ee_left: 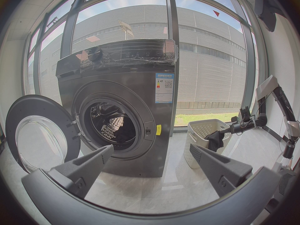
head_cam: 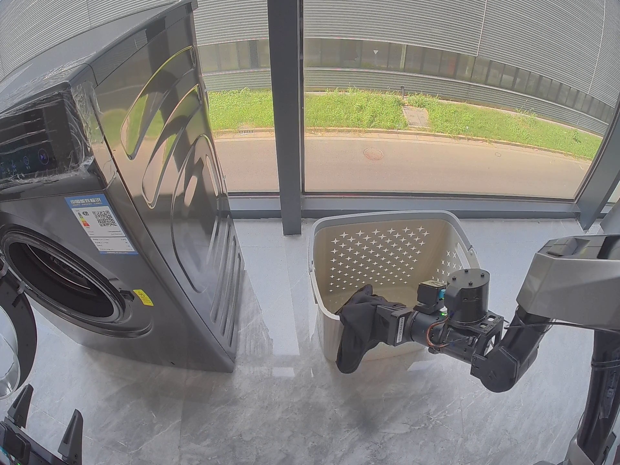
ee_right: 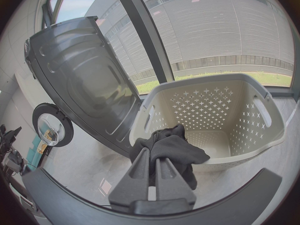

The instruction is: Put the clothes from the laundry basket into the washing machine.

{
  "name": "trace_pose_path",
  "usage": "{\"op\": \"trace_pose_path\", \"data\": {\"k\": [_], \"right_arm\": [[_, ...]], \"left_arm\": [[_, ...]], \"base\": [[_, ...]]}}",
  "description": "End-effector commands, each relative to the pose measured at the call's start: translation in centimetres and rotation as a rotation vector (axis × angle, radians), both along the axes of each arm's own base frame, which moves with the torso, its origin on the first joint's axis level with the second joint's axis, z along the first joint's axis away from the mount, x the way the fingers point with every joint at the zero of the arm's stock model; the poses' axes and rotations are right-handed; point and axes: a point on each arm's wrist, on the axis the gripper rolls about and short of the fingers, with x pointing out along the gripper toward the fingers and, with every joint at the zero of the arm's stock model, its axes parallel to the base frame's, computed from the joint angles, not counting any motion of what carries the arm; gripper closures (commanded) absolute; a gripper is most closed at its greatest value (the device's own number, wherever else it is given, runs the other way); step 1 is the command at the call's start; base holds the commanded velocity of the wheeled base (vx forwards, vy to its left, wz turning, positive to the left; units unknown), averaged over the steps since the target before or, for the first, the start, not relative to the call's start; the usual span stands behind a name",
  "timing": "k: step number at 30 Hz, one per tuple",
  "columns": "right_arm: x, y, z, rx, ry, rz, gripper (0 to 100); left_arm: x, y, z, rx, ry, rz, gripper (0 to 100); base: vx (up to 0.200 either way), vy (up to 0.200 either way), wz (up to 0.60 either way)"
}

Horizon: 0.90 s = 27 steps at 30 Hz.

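Presently right gripper (ee_right: 152, 163) pinches black garment (ee_right: 175, 145) (draped over laundry basket (ee_right: 218, 77) rim); left gripper (ee_left: 150, 148) gapes empty.

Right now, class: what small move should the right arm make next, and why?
Probably swing the black garment left, toward the open drum of the washing machine. The right jaws are shut on it, it hangs over the near rim of the laundry basket, and the door stands open.

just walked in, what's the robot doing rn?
The right gripper is shut on a black garment, holding it over the near rim of the laundry basket. The washing machine stands on the robot's left with its door swung open. The left gripper is open, low in front of the machine, holding nothing.
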Motion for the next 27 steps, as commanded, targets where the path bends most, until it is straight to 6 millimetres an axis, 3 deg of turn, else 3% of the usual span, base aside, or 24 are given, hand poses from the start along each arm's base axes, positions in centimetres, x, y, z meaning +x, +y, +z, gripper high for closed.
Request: {"op": "trace_pose_path", "data": {"k": [1,9,12,17,27], "right_arm": [[-2.3,-0.5,4.6,0.056,-0.118,0.010,100],[-5.6,-2.1,11.5,0.148,-0.296,0.015,100],[-7.3,-2.6,13.0,0.165,-0.346,0.034,100],[-9.4,-3.7,14.9,0.186,-0.397,0.040,100],[-9.5,-4.2,16.3,0.109,-0.507,-0.055,100]], "left_arm": [[0.0,0.0,-0.4,0.000,-0.002,0.000,0],[0.0,0.0,-0.5,0.000,0.000,0.000,0],[0.0,0.0,-0.5,0.001,0.000,0.000,0],[0.0,0.0,-0.4,0.006,-0.002,0.002,0],[0.0,0.0,-0.4,0.006,-0.002,0.000,0]], "base": [[0.000,0.000,0.00],[0.000,0.000,0.00],[0.000,0.000,0.00],[0.000,0.000,0.00],[0.000,0.000,0.00]]}}
